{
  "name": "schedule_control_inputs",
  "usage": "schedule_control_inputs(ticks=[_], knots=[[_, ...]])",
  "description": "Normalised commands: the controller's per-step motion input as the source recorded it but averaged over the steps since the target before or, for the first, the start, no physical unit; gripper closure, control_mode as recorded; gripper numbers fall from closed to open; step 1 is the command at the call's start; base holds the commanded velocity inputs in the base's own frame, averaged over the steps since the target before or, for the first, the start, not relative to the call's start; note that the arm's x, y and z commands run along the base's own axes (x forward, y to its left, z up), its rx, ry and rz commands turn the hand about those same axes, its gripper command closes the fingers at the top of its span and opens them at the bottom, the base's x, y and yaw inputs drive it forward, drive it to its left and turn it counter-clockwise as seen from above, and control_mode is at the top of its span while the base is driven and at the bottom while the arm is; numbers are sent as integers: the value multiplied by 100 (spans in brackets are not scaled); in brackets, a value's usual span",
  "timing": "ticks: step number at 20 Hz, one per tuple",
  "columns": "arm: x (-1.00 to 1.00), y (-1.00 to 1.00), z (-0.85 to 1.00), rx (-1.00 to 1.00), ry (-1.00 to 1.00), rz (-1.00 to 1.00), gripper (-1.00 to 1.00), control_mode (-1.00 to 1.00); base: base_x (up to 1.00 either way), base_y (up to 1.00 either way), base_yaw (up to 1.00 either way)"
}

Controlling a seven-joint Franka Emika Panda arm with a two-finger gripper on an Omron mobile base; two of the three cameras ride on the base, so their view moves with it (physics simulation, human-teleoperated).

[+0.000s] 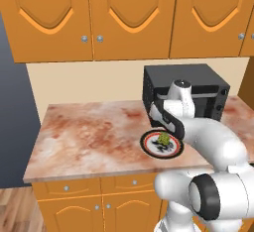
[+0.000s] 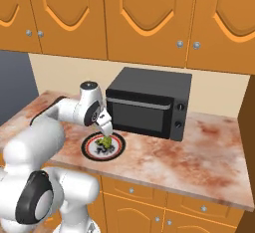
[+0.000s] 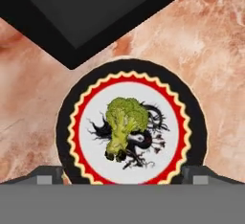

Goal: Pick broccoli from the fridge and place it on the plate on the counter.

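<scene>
The broccoli (image 3: 125,125) lay on the middle of the plate (image 3: 67,122), which sat on the surface (image 1: 89,137) just in front of the microwave (image 2: 149,102). Your gripper (image 2: 105,129) hung right above the plate, fingers (image 3: 48,175) spread apart and holding nothing. The drop looked done to me. Next, you only needed to lift straight up, without bumping the plate or the microwave.

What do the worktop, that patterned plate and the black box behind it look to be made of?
The counter looks like polished marbled stone, reddish-brown veined with cream. The plate looks like glazed ceramic: smooth black rim, red ring, printed white centre. The microwave looks like matte black metal or plastic with a darker glass-like door; the rendering leaves that open.
</scene>
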Motion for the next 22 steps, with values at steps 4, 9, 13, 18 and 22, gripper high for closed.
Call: schedule_control_inputs(ticks=[4, 9, 13, 18, 22], knots=[[-88, 0, 80, 0, -17, 0, -100, -100, 0, 0, 0], [-97, 0, 65, 0, -22, 0, -100, -100, 0, 0, 0], [-95, 0, 39, 0, -16, 0, -100, -100, 0, 0, 0], [-64, 0, 19, 0, -3, -1, -100, -100, 0, 0, 0], [-43, 0, 10, -1, 0, -1, -100, -100, 0, 0, 0]])
